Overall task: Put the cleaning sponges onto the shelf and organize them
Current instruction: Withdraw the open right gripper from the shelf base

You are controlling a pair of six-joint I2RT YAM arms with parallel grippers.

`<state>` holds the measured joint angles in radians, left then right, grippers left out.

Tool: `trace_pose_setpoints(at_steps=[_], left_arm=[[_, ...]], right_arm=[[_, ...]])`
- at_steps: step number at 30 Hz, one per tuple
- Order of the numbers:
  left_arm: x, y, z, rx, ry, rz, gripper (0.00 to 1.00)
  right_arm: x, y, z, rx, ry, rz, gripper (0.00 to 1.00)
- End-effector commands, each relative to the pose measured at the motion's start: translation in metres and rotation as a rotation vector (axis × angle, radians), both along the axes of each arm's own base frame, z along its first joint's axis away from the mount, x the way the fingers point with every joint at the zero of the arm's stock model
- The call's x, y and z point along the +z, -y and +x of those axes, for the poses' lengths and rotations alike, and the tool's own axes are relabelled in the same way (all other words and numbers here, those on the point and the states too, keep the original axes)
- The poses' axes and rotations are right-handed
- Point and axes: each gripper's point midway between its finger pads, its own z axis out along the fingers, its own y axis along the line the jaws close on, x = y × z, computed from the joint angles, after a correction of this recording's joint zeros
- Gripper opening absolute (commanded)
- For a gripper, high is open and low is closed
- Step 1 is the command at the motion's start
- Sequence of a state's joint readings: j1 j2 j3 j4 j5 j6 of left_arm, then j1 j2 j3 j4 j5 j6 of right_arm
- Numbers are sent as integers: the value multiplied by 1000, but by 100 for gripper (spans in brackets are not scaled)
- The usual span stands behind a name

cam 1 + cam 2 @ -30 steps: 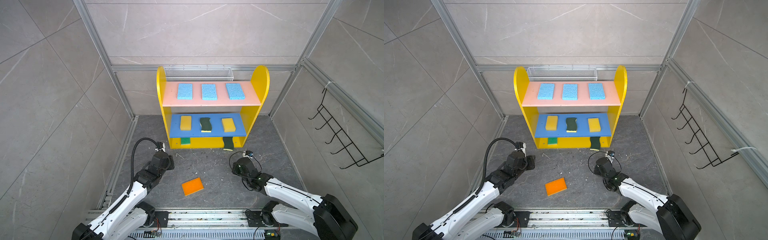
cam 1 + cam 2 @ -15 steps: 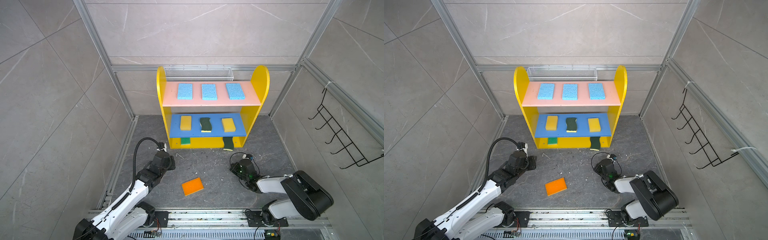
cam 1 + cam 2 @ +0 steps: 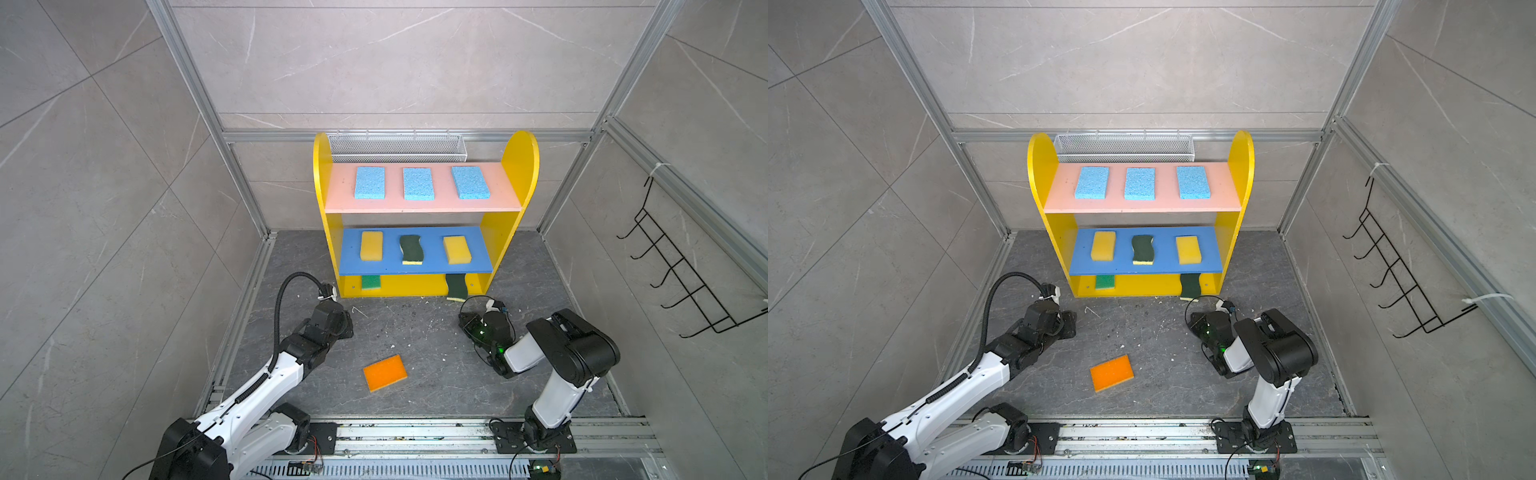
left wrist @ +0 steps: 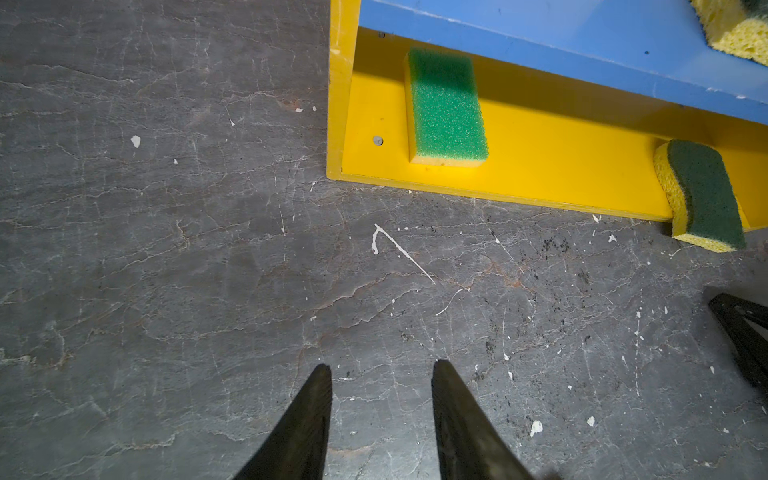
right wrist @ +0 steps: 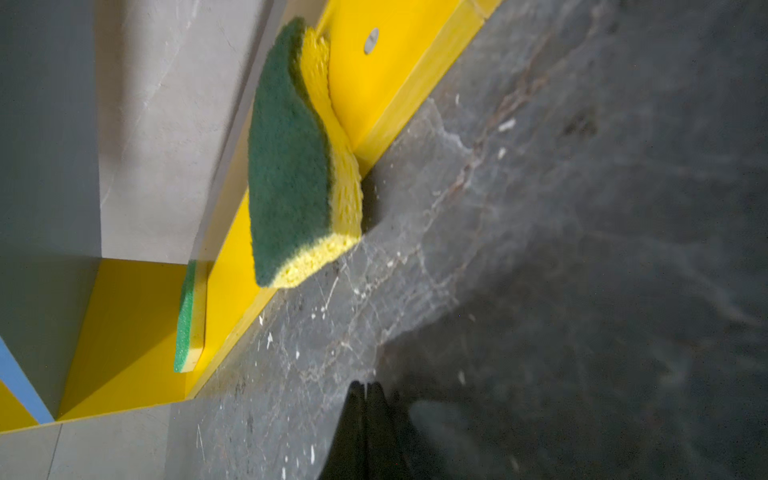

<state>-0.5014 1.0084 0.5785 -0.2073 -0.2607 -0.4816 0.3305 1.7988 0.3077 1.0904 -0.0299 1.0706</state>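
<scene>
In both top views the right arm's elbow has swung inward and its hand has gone down and slightly toward the shelf over the last second. Its jaws, partly apart then, have closed on nothing, so I judge it about to push in the dark-green wavy sponge (image 3: pixel 456 286) at the right end of the shelf's (image 3: pixel 519 166) yellow base. The orange sponge (image 3: pixel 385 372) has not moved: it lies flat on the tabletop (image 3: pixel 436 332) between the arms, the only one off the shelf and probably next. In the left wrist view the left jaws stand narrowly apart and empty over bare tabletop, and the bright green sponge (image 4: pixel 446 108) lies flat at the base's left end. In the right wrist view the right jaws are pressed together. The wavy sponge's near end hangs over the base's front edge, green scourer over porous yellow foam.
</scene>
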Motion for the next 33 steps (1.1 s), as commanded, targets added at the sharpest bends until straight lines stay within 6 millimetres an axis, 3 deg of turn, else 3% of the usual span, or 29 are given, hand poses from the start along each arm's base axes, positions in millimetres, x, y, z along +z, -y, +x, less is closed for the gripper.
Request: trace_pose_setpoints(at_steps=[1,6,22,33], left_arm=[[5,2,9,12,43,-2,44],[-3,3,14,19,39,4,43],[-15,8,23,27,15,8,43],[-18,7,22,34,8,7,43]], right_arm=[[-22,9,3,-22,-43,-8,2],[-30,11,17,-31,-16,37,0],[-66,8,15,-20,-98,36,0],[-66,13,27,-27,-119,-3,0]])
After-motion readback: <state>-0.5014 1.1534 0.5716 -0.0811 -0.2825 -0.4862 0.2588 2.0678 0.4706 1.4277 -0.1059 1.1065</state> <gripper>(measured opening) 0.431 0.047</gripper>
